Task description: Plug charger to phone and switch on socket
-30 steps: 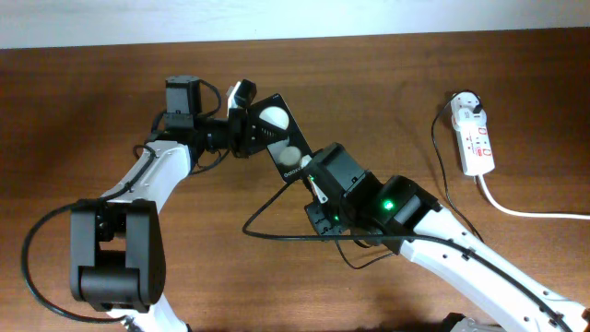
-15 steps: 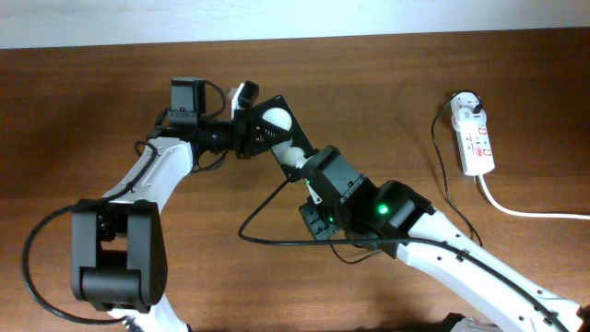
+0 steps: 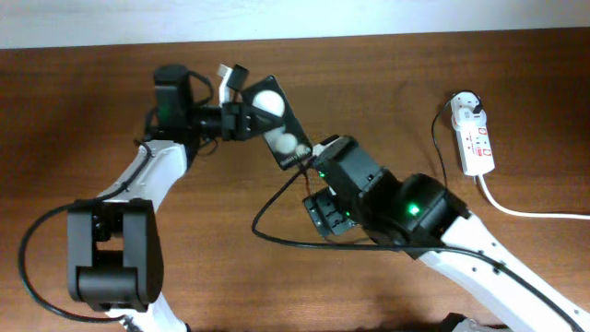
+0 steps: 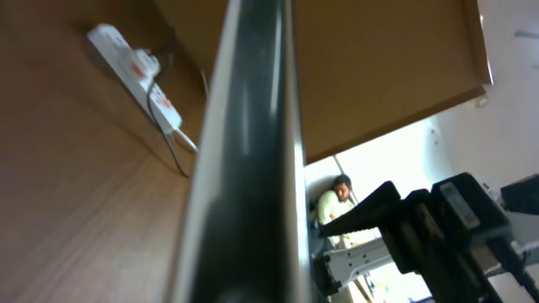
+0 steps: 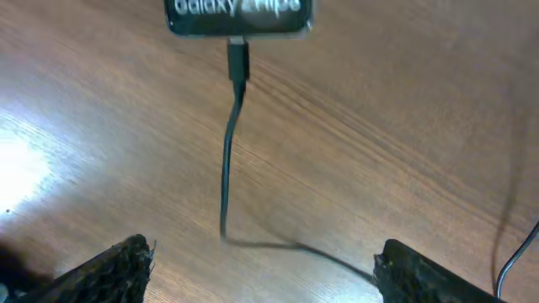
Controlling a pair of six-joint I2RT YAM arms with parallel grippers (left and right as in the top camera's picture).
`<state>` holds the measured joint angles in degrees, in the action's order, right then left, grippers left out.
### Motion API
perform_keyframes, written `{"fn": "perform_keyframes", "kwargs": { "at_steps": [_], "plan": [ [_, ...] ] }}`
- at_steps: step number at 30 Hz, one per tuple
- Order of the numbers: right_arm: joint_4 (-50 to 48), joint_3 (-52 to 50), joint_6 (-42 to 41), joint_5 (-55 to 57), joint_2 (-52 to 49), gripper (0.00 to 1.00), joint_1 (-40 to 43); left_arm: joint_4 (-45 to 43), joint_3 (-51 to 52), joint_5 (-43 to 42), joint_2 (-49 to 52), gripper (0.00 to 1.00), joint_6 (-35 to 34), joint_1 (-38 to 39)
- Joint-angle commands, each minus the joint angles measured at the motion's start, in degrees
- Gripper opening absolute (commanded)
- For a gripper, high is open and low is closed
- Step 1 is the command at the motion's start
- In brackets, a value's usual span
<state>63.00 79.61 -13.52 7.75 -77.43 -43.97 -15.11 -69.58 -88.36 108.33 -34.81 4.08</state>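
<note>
Near the counter's (image 3: 83,83) far edge, the left gripper (image 3: 244,117) clamps the phone (image 3: 277,123), charger (image 5: 238,63) plugged in. The right gripper (image 5: 268,266), spread empty, should withdraw straight, not snagging the charger.

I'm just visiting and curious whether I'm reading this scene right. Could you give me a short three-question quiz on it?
1. Fill in: the right gripper is ____ and holds nothing.
2. True or false: the charger has its tip at the bottom edge of the phone.
3. Which one holds the phone? A) the left gripper B) the right gripper C) neither

Key: 1 open; 2 true; 3 A.
</note>
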Motion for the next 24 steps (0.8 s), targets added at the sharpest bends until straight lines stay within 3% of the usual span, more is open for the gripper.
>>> {"fn": "perform_keyframes", "kwargs": {
  "at_steps": [1,3,7,13,15,20,21,24],
  "plan": [
    [-1.79,1.31,-0.46,1.14,0.9,0.93,0.15,-0.92,-0.59,-1.84,-0.35,0.0,-3.34,-2.67],
    [-6.4,1.36,-0.44,1.11,0.87,0.99,0.15,-0.92,-0.59,-1.84,-0.35,0.0,-3.34,-2.86],
    [-7.48,1.33,-0.44,1.07,-0.92,0.99,0.15,-0.87,-0.59,-1.84,-0.35,0.0,-3.39,-2.86],
    [-8.83,1.29,-0.44,-0.85,-9.38,0.62,0.09,-0.87,-0.59,-1.84,-0.35,0.0,-8.57,-2.86],
    [-10.91,1.29,-0.44,-0.87,-11.15,0.55,0.09,-0.81,-0.59,-1.84,-0.35,0.0,-8.96,-2.86],
    [-12.79,1.29,-0.37,-0.81,-11.3,0.09,0.11,-0.68,-0.59,-1.84,-0.35,0.0,-10.78,-2.86],
    [-12.7,1.29,-0.2,-0.79,-11.32,0.04,0.11,-0.68,-0.59,-1.84,-0.35,0.0,-10.82,-2.86],
    [-12.24,1.29,0.39,-1.25,-11.34,0.04,0.11,-0.68,-0.59,-1.86,-0.35,0.0,-10.82,-2.86]
  ]
}}
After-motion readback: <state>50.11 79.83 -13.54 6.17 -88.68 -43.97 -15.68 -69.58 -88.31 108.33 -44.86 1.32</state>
